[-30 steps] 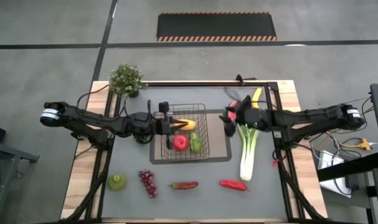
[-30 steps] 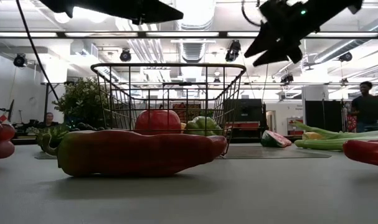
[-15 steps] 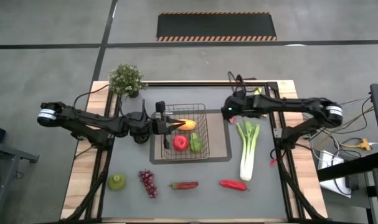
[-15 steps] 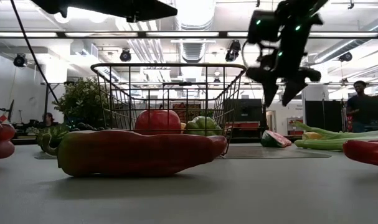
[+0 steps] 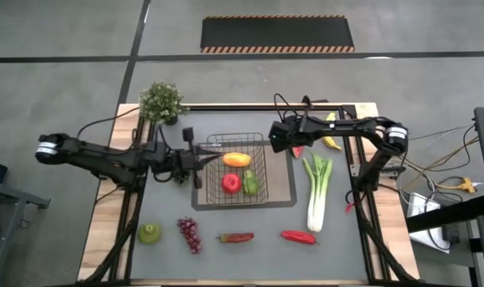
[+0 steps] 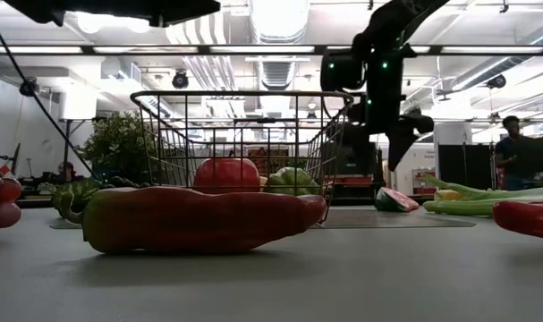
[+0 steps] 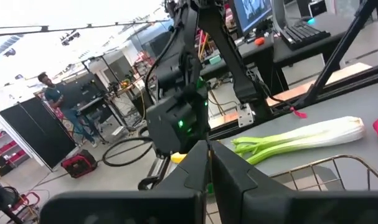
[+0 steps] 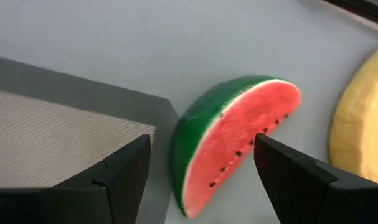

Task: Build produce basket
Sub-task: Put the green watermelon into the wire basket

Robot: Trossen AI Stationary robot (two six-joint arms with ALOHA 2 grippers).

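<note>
High view faces straight down on the tabletop (image 5: 337, 247); low view faces level across it. Both share the basket (image 5: 235, 169), seen close in low view.

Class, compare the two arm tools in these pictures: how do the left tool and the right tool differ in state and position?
The left tool is shut and empty, at the basket's left edge; the right tool is open, its fingers above the watermelon slice beside the basket's right side. The left tool lies nearly level; the right tool points down at the table. Neither holds any produce.
</note>
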